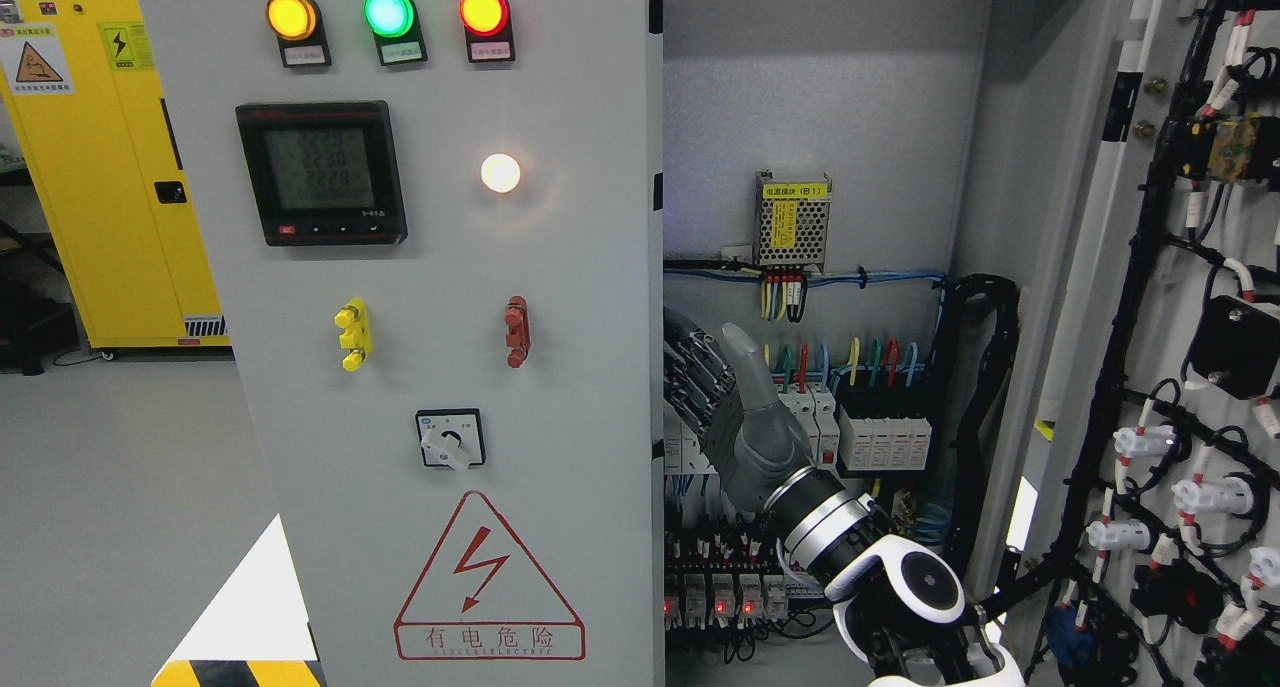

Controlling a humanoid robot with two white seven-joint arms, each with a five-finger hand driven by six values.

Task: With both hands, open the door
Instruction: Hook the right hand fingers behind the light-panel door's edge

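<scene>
One hand in view: right hand (715,387), arm entering from 5 o'clock, fingers hooked on the free edge of left door (450,267); right door (1180,317) swung open at 3 o'clock.

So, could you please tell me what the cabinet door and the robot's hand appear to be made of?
The cabinet door looks like sheet metal with a matte, finely textured light-grey painted coat; its thin edge and flat panel suggest this. The right hand looks like grey metal or hard plastic with a dull sheen, its fingers dark and segmented; which one I cannot tell.
</scene>
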